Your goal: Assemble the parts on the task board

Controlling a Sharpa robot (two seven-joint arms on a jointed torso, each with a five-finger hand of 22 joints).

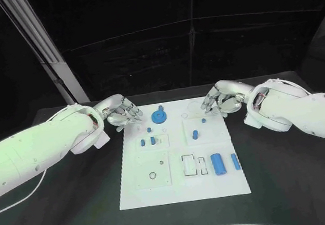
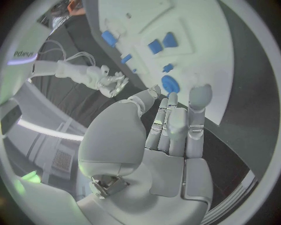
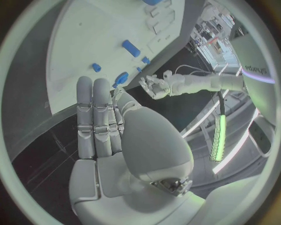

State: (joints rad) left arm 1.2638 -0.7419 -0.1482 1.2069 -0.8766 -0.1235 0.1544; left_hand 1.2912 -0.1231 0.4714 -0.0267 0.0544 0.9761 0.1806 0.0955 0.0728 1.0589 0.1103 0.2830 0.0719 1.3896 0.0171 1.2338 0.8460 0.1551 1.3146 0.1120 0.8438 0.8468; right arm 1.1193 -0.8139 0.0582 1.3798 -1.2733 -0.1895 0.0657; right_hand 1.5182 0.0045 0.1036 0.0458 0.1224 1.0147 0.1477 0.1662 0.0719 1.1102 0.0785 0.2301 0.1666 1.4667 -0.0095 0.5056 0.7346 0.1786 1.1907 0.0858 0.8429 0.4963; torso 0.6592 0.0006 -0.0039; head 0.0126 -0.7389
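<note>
Board (image 1: 182, 187): white plate, centre of black table (image 1: 79, 216), long axis running near-far.

Parts on board:
- Blue disc (image 1: 159, 116) w/ small knob, far end, approx centre line.
- Small blue peg (image 1: 148, 130) just near-left of disc; second small peg (image 1: 203, 121) to the right, in the far-right square.
- Pair of short blue pieces (image 1: 148, 141) in the mid-left recess, side by side.
- Blue pin (image 1: 195, 135) in the mid-right square.
- Large blue cylinder (image 1: 218, 164), near-right area, lying lengthwise near-far; slimmer blue rod (image 1: 235, 162) just right of it, parallel, apart.
- Two open rectangular slots (image 1: 194, 165) left of cylinder; small oval hole (image 1: 152, 176) in near-left square.

L hand (image 1: 121, 112): at far-left corner of board, over the board edge, left of disc. Fingers extended and close side by side, per L wrist view (image 2: 170, 126); holds nothing. Fingertips point toward disc (image 2: 170, 85); no contact w/ any part visible.

R hand (image 1: 217, 102): at far-right corner of board, right of disc. Fingers straight, held alongside each other, per R wrist view (image 3: 102, 117); nothing in it. Disc (image 3: 121, 78) lies well to the left of the fingertips; not touching.

Hands sit roughly mirror-image, disc between them, both well apart from cylinder and rod at near end
</note>
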